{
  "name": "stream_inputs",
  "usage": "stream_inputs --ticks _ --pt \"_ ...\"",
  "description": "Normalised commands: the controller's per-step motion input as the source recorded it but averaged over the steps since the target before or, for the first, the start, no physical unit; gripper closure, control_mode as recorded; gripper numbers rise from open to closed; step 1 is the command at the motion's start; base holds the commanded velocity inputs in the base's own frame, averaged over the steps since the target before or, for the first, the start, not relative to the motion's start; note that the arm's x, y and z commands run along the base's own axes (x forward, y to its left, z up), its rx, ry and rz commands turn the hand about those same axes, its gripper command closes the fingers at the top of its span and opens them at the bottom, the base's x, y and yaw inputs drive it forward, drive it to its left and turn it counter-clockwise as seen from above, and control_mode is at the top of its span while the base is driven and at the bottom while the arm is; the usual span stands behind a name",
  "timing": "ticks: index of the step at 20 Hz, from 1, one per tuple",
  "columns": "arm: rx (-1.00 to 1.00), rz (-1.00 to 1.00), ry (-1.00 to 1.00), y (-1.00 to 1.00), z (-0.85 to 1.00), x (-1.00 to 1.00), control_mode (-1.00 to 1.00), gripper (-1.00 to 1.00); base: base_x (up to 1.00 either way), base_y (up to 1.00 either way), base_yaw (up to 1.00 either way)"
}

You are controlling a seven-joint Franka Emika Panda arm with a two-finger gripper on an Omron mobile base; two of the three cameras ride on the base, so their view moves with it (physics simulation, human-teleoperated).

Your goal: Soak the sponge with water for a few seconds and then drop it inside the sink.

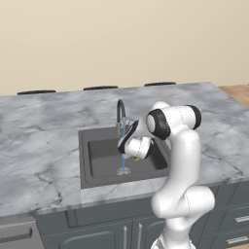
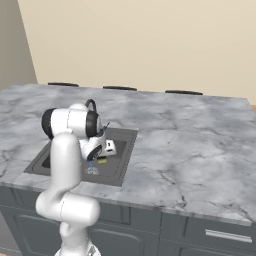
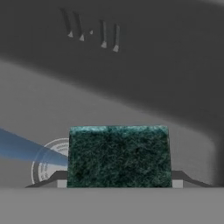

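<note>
Marble counter [image 1: 44,146] wraps one dark sink [image 1: 97,165]; the sponge [image 3: 119,155], green side up, is pinched in the gripper [image 3: 119,183] over the basin, beside one water stream [image 3: 26,151] above the drain [image 3: 48,168], faucet [image 1: 119,114] behind

Faucet [image 1: 119,113] behind, open basin [image 1: 104,158] below
</note>
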Motion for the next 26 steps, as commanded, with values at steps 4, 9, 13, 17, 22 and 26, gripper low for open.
stream_inputs --ticks 4,9,13,17,22,26 --pt "0.0 0.0 -0.06 -0.02 -0.38 0.0 -1.0 1.0 0.0 0.0 0.0" --pt "-0.01 0.0 -0.06 -0.09 -0.34 0.0 -1.0 1.0 0.0 0.0 0.0" --pt "-0.02 0.0 -0.06 -0.21 -0.29 0.0 -1.0 1.0 0.0 0.0 0.0" --pt "-0.02 0.0 -0.04 -0.25 -0.25 0.0 -1.0 1.0 0.0 0.0 0.0" --pt "0.0 -0.03 0.0 -0.08 -0.02 0.0 -1.0 1.0 0.0 0.0 0.0" --pt "0.0 0.0 0.0 0.05 0.0 0.0 -1.0 -1.0 0.0 0.0 0.0"
